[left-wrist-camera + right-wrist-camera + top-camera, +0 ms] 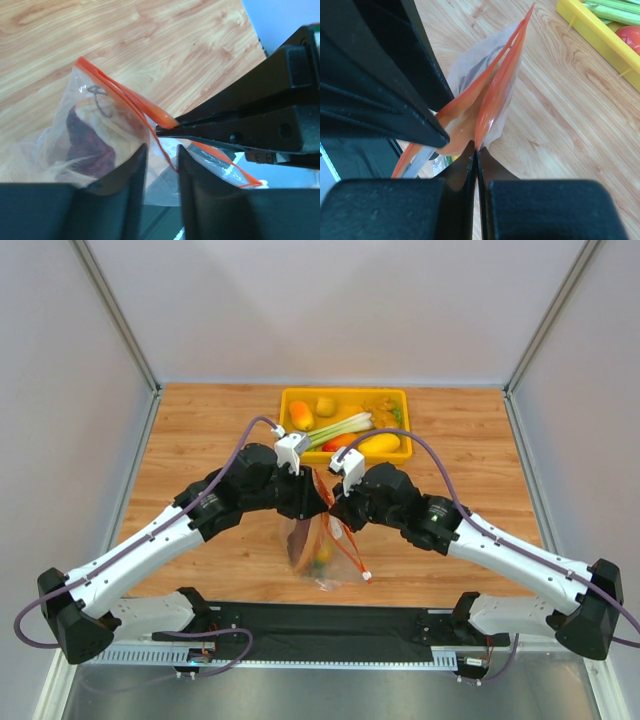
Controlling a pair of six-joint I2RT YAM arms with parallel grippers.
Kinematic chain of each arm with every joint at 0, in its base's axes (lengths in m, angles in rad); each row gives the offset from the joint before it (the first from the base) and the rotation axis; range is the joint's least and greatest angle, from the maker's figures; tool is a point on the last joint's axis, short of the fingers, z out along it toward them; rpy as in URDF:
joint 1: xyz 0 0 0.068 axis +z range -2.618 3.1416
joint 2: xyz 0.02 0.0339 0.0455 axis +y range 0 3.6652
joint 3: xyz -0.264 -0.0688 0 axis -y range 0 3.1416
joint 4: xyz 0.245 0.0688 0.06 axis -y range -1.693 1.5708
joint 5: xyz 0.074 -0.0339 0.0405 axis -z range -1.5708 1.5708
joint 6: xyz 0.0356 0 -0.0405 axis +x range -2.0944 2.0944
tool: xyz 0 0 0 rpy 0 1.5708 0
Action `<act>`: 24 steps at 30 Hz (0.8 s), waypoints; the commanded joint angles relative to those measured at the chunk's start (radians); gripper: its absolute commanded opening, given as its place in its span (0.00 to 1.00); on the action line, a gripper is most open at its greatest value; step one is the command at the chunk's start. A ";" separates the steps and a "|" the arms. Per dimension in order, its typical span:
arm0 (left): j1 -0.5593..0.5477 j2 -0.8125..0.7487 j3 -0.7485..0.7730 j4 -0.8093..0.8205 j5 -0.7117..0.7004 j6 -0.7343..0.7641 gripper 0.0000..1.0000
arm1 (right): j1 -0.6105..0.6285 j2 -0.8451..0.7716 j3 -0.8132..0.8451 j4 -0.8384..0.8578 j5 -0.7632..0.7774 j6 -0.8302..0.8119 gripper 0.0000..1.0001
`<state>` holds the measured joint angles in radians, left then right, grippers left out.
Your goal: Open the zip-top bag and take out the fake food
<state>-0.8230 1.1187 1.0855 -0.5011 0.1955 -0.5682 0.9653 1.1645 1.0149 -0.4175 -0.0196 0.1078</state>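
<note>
The zip-top bag (322, 550) hangs between my two grippers above the table, its red-orange zip strip (492, 95) parted into two lips. My right gripper (477, 150) is shut on one lip of the strip; it also shows in the left wrist view (162, 129) and the top view (336, 508). My left gripper (162, 150) stands with a gap between its jaws, and bag film and a thin orange edge lie in that gap; in the top view (317, 502) it meets the right one. The fake food is inside the bag: a dark maroon meat slice (85, 145) and yellow and green bits (447, 160).
A yellow tray (290, 430) stands at the back of the table with a green-and-white leek (340, 427), a yellow mango-like piece (382, 443), an orange piece (301, 415) and other toy food. Its near rim (590, 30) lies just behind the bag. Both arms cross the table's near half.
</note>
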 commanded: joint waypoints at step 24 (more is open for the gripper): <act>-0.005 -0.165 0.013 -0.229 -0.111 0.100 0.00 | -0.004 -0.058 0.014 -0.098 0.352 0.058 0.00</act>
<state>-0.8253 0.9741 1.0855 -0.6804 0.1192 -0.5030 0.9653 1.1057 0.9958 -0.4881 0.2562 0.1398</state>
